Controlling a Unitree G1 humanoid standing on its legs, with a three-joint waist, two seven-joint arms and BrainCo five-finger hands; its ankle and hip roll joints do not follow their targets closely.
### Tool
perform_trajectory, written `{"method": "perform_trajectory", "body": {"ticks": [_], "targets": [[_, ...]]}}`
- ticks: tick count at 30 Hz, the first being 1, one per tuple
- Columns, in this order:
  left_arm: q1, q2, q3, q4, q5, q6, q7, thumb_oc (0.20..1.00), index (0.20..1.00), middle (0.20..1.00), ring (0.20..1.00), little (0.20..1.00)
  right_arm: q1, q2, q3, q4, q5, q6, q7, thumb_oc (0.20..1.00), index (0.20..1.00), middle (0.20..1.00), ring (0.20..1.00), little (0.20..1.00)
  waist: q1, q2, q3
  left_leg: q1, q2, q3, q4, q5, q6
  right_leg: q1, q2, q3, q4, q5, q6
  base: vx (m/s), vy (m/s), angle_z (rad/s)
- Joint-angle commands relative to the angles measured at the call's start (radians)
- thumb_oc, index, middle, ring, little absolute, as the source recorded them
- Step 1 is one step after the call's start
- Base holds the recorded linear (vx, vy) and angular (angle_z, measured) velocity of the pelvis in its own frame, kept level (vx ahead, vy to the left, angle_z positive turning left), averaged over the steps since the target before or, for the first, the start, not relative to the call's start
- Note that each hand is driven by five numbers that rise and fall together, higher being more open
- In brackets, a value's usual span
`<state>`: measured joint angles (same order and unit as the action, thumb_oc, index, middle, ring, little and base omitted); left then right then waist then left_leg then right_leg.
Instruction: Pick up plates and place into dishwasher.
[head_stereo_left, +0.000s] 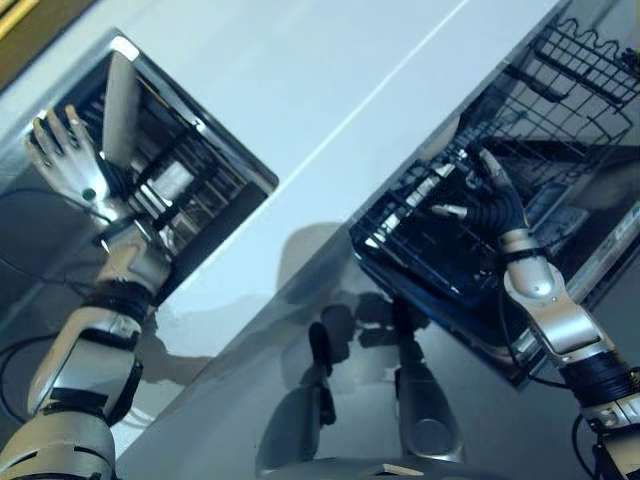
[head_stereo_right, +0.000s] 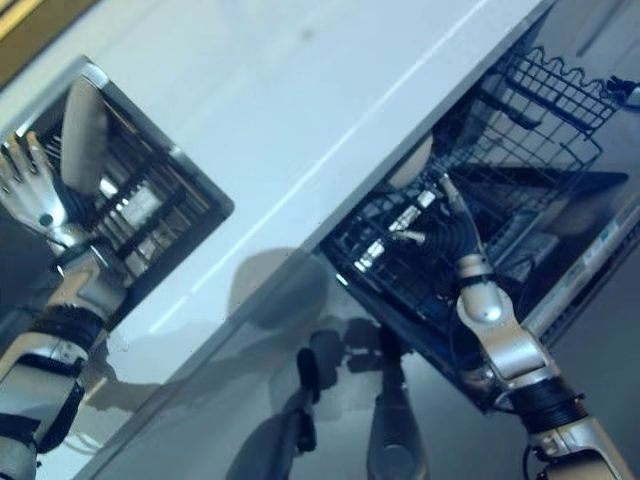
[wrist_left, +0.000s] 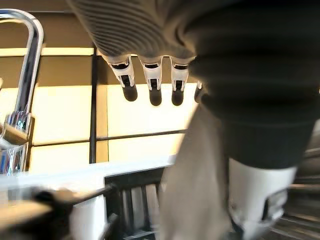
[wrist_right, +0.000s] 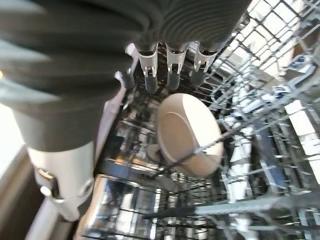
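Observation:
A cream plate stands on edge in the rack of the sink at the left. My left hand is just beside it with straight, spread fingers; in the left wrist view the plate runs close along the palm, between the fingers and the thumb. At the right, my right hand hangs open over the dishwasher's pulled-out lower rack, holding nothing. A second cream plate stands upright among the rack's tines just past its fingers, partly under the counter edge.
A white counter runs between the sink and the dishwasher. A chrome faucet rises beside the sink. An empty wire basket sits beyond the lower rack at the far right.

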<state>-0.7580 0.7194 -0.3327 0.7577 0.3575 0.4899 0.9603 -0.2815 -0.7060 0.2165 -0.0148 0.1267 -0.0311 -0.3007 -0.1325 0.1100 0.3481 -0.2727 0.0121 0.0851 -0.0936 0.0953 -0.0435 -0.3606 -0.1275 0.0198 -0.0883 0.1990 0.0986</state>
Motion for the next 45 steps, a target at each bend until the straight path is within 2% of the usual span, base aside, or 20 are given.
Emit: {"method": "perform_trajectory", "body": {"ticks": [1,2,15,21,27,31,36,42,45], "targets": [[-0.027,-0.094,-0.067,0.11,0.024,-0.009,0.041,0.498,0.498,0.498,0.498,0.498,-0.154,0.035,0.012,-0.025,-0.036,-0.045,-0.035,1.0,1.0,1.0,1.0,1.0,-0.027,-0.069,0.059,-0.009,0.006,0.002,0.006,0.009,0.011,-0.027,-0.008,0.027,0.152,-0.095,0.025,-0.02,0.001,0.11],[-0.029,-0.093,-0.065,0.108,0.025,-0.017,0.042,0.2,0.2,0.2,0.2,0.2,-0.157,0.036,0.014,-0.026,-0.037,-0.042,-0.037,1.0,1.0,1.0,1.0,1.0,-0.025,-0.07,0.059,-0.01,0.006,0.003,0.006,0.009,0.012,-0.028,-0.009,0.026,0.152,-0.094,0.025,-0.01,0.006,0.06],[0.004,-0.099,-0.047,0.088,-0.003,-0.089,0.005,0.2,0.2,0.2,0.2,0.2,-0.16,0.024,0.011,-0.019,-0.048,-0.042,-0.01,1.0,1.0,1.0,1.0,1.0,-0.022,-0.046,0.023,0.011,-0.002,0.007,0.006,-0.002,0.008,-0.017,-0.024,0.002,0.151,-0.103,0.021,0.0,0.02,0.0],[0.042,-0.105,-0.037,0.063,0.008,-0.143,-0.007,0.2,0.2,0.2,0.2,0.2,-0.142,0.015,-0.001,-0.033,-0.045,-0.031,0.011,1.0,1.0,1.0,1.0,1.0,-0.021,-0.037,-0.005,0.029,-0.004,0.008,0.006,-0.01,0.008,0.002,-0.027,-0.001,0.145,-0.109,0.021,0.0,0.013,-0.03],[0.097,-0.096,0.004,0.014,-0.023,-0.219,0.034,0.2,0.2,0.2,0.2,0.2,-0.102,0.011,-0.023,-0.037,-0.045,-0.044,0.019,1.0,1.0,1.0,1.0,1.0,-0.013,-0.032,-0.033,0.053,-0.005,0.008,0.006,-0.022,0.008,0.028,-0.034,-0.01,0.139,-0.116,0.024,0.01,-0.005,0.01],[0.16,-0.101,0.083,-0.036,-0.135,-0.305,0.09,0.2,0.2,0.2,0.2,0.2,-0.057,0.016,-0.05,-0.044,-0.049,-0.056,0.027,1.0,1.0,1.0,1.0,1.0,-0.002,-0.032,-0.058,0.078,-0.007,0.006,0.006,-0.034,0.01,0.058,-0.039,-0.016,0.131,-0.126,0.027,0.03,-0.025,0.04],[0.268,-0.149,0.21,-0.092,-0.241,-0.424,0.146,0.2,0.2,0.2,0.2,0.2,0.008,0.046,-0.083,-0.056,-0.072,-0.066,0.037,1.0,1.0,1.0,1.0,1.0,0.016,-0.035,-0.1,0.112,-0.01,-0.006,0.006,-0.048,0.013,0.106,-0.043,-0.027,0.121,-0.141,0.031,0.05,-0.048,0.03],[0.392,-0.151,0.33,-0.165,-0.284,-0.489,0.16,0.2,0.2,0.2,0.2,0.2,0.087,0.065,-0.126,-0.086,-0.069,-0.054,0.068,1.0,1.0,1.0,1.0,1.0,0.038,-0.044,-0.169,0.164,-0.009,-0.025,0.006,-0.059,0.011,0.179,-0.044,-0.048,0.104,-0.155,0.034,0.08,-0.064,0.05],[0.469,-0.164,0.402,-0.219,-0.319,-0.542,0.16,0.2,0.2,0.2,0.2,0.2,0.153,0.084,-0.15,-0.106,-0.076,-0.059,0.079,1.0,1.0,1.0,1.0,1.0,0.051,-0.049,-0.204,0.19,-0.004,-0.036,0.006,-0.064,0.009,0.214,-0.042,-0.06,0.097,-0.162,0.032,0.11,-0.086,0.11]]}}
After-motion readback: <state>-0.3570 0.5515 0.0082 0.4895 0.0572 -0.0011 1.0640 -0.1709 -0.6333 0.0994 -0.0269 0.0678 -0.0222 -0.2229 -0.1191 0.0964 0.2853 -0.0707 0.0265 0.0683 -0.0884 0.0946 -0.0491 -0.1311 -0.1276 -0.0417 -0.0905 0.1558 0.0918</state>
